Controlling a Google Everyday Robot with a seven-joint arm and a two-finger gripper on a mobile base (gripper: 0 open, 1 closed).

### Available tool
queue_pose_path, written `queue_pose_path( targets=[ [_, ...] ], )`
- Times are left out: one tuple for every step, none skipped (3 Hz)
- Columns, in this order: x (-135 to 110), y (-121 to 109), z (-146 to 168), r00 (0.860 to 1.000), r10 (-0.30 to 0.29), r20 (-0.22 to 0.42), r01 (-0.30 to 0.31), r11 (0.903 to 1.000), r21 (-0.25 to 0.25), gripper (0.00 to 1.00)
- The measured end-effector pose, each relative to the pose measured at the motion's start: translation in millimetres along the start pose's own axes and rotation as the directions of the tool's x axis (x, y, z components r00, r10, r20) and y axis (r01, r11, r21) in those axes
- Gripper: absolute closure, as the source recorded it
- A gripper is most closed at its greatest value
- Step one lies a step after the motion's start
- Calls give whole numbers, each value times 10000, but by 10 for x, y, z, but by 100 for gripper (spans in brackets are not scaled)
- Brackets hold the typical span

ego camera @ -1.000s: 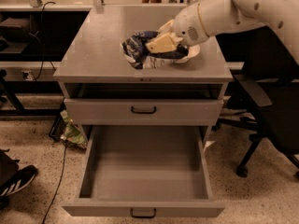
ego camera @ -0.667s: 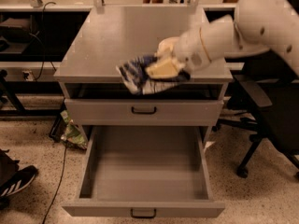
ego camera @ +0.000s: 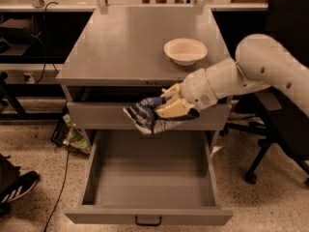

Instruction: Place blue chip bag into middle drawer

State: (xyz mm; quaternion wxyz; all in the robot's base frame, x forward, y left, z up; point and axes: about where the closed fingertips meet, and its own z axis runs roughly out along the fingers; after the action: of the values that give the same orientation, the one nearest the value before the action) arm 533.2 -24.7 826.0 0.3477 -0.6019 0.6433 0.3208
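My gripper [ego camera: 166,108] is shut on the blue chip bag [ego camera: 145,115], a crumpled dark-blue foil bag with white patches. It holds the bag in the air in front of the shut upper drawer, above the back of the open middle drawer [ego camera: 149,178]. The middle drawer is pulled far out, a deep grey box with a flat floor and a black handle [ego camera: 148,220] on its front. My white arm [ego camera: 251,69] reaches in from the right.
A white bowl [ego camera: 185,50] stands on the grey cabinet top [ego camera: 120,42]. A green crumpled wrapper [ego camera: 75,137] lies on the floor left of the cabinet. A black chair [ego camera: 285,129] stands at the right, a shoe [ego camera: 17,187] at the lower left.
My gripper has carried the blue chip bag off the cabinet top, forward and down, to in front of the upper drawer. The bowl it hid now shows.
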Motion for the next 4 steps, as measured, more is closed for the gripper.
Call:
queue_pose_path(
  targets=[
    [81, 16, 41, 10000, 56, -33, -57, 9999, -137, 100],
    [298, 62, 222, 9997, -38, -235, 29, 9992, -392, 100],
    [770, 145, 526, 9989, 323, -351, -351, 9960, -823, 100],
    [1445, 77, 872, 9961, 622, -628, -680, 9933, -936, 100]
  ],
)
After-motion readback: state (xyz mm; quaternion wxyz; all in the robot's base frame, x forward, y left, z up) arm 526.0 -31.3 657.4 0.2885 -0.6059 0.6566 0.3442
